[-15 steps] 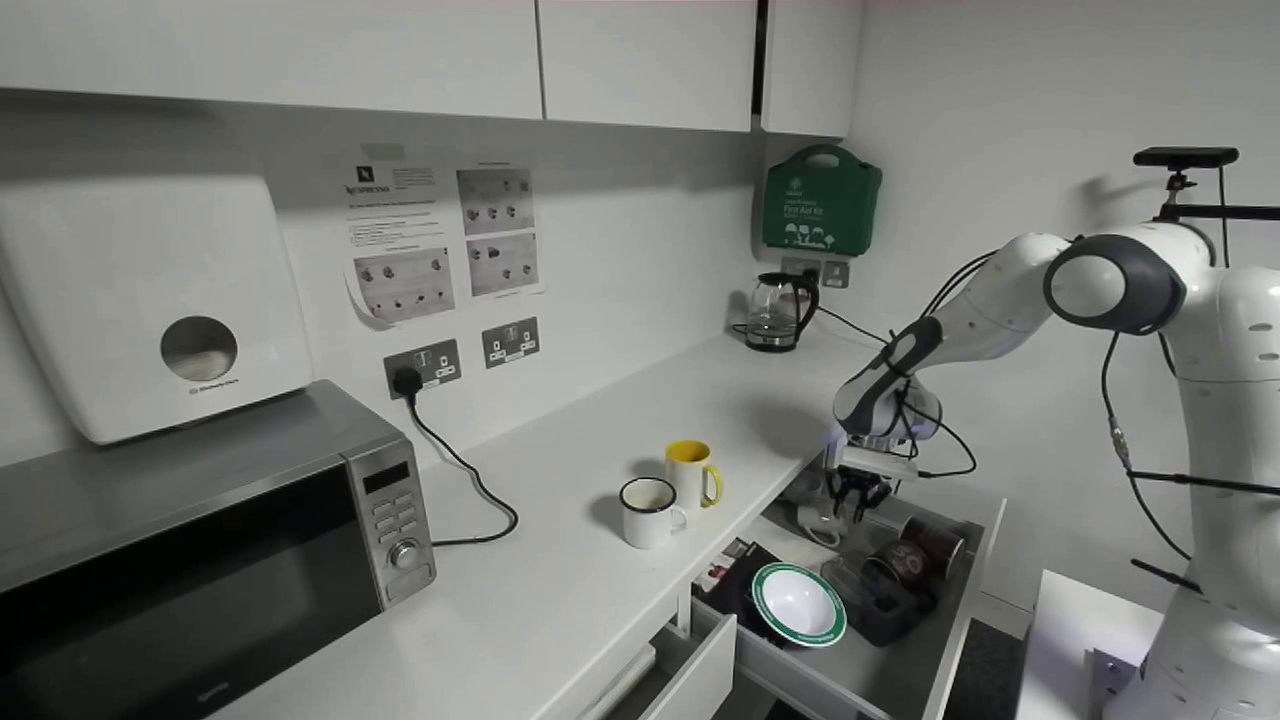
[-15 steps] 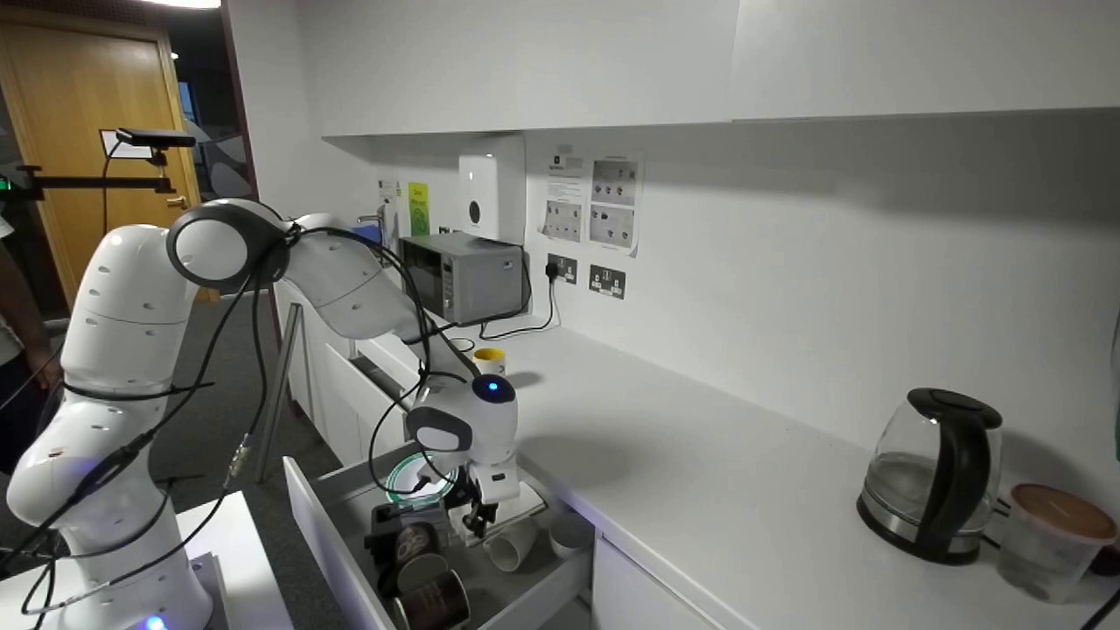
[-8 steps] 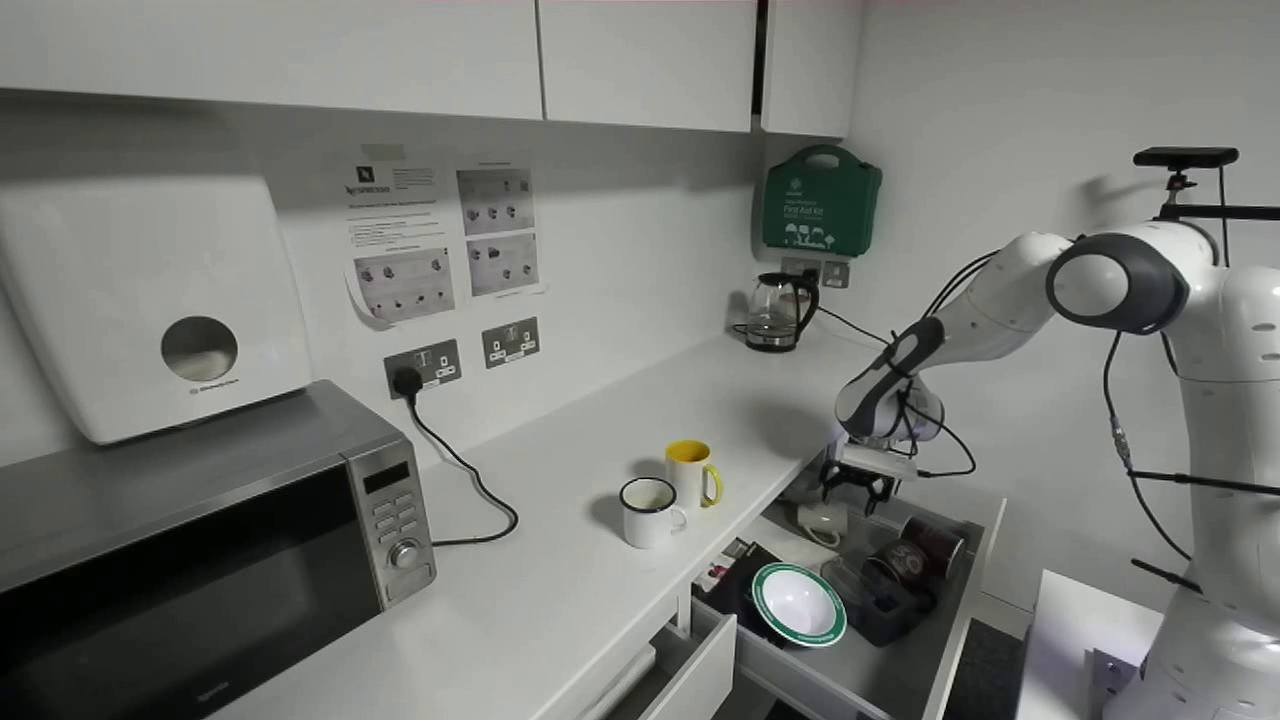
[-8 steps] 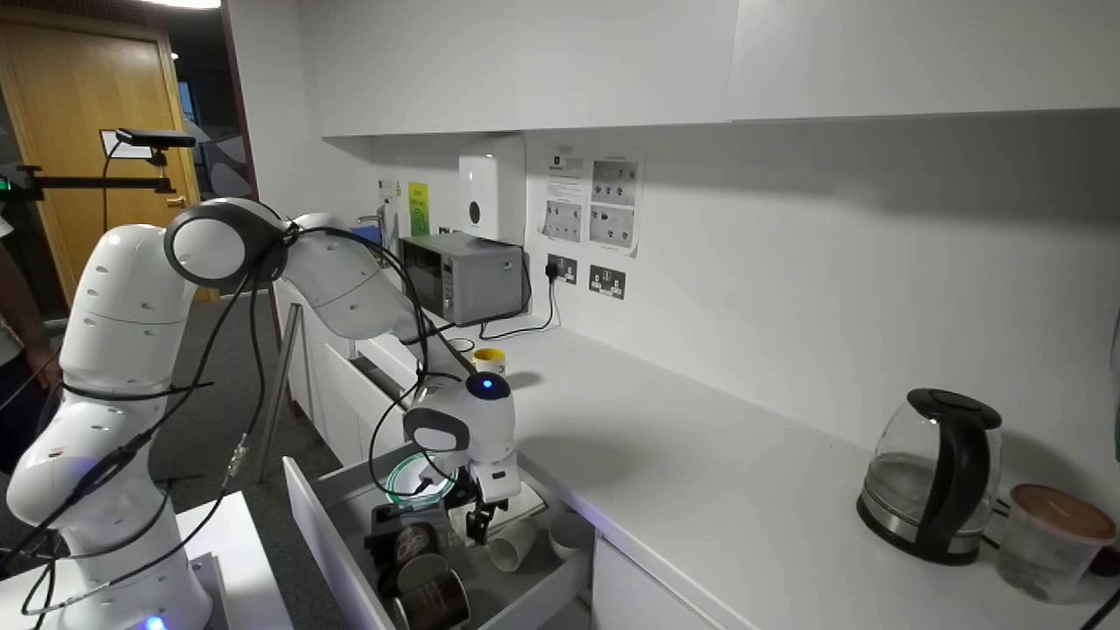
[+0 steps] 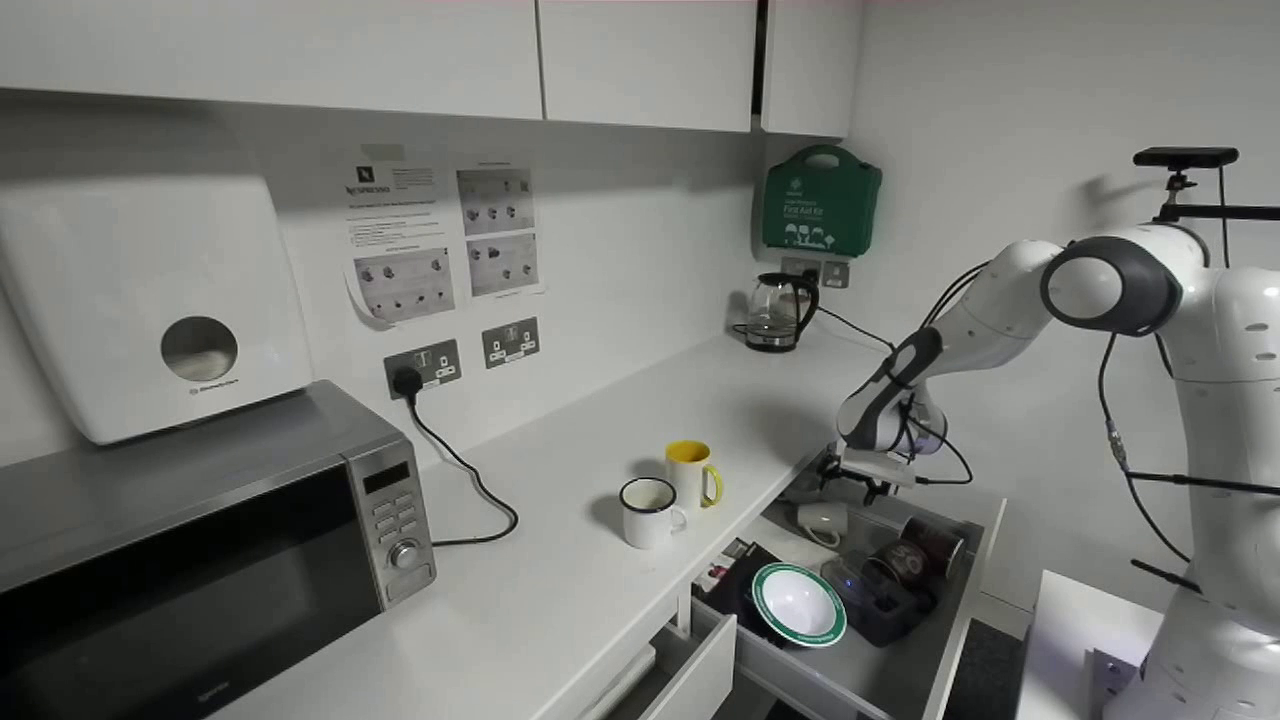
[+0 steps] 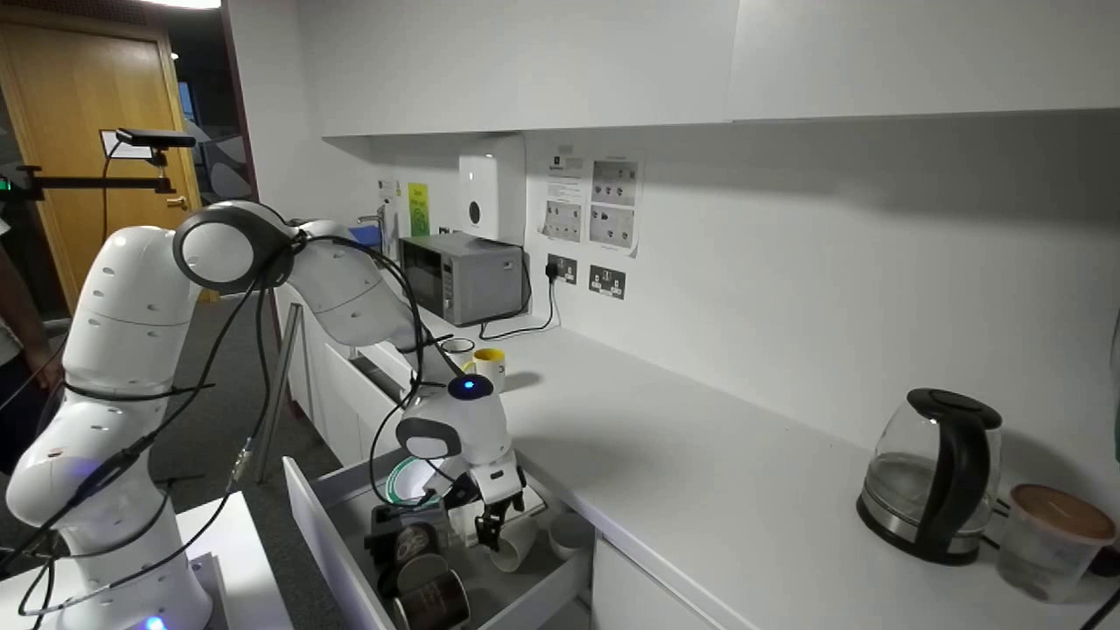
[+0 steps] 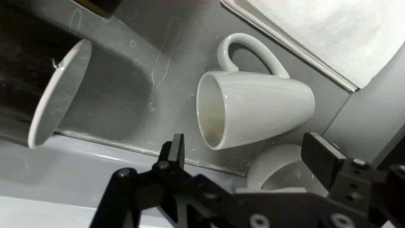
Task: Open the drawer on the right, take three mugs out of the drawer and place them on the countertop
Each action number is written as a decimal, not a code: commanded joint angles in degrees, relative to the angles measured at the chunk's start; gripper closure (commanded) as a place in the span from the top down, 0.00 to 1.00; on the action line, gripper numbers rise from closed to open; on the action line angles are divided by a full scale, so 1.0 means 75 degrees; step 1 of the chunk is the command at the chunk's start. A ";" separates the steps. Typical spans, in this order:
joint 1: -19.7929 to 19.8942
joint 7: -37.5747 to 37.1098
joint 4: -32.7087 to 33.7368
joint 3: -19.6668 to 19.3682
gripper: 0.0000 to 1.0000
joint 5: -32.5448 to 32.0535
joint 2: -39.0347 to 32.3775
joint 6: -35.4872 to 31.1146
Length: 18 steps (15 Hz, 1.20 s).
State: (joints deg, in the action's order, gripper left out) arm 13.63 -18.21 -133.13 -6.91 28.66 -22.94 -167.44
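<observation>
Gripper being held spread, empty | white mug being seen lying in drawer, right of centre, wrist view | judged best: body being centred between jaws, lower-right cup being avoided.

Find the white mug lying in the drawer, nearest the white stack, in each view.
In an exterior view: mug, right of centre, lower half, up and right of the white stack.
In an exterior view: mug, just left of centre, low, below the white stack.
In the wrist view: mug, right of centre, mid-height; the white stack is upper right.
Shared landmark: the white stack.
</observation>
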 commanded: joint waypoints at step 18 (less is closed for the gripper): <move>0.2768 0.3509 0.0620 0.2904 1.00 0.3220 -0.1056 -0.0252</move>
State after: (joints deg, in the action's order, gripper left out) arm 32.17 4.16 -130.25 12.67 50.86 -28.91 -168.07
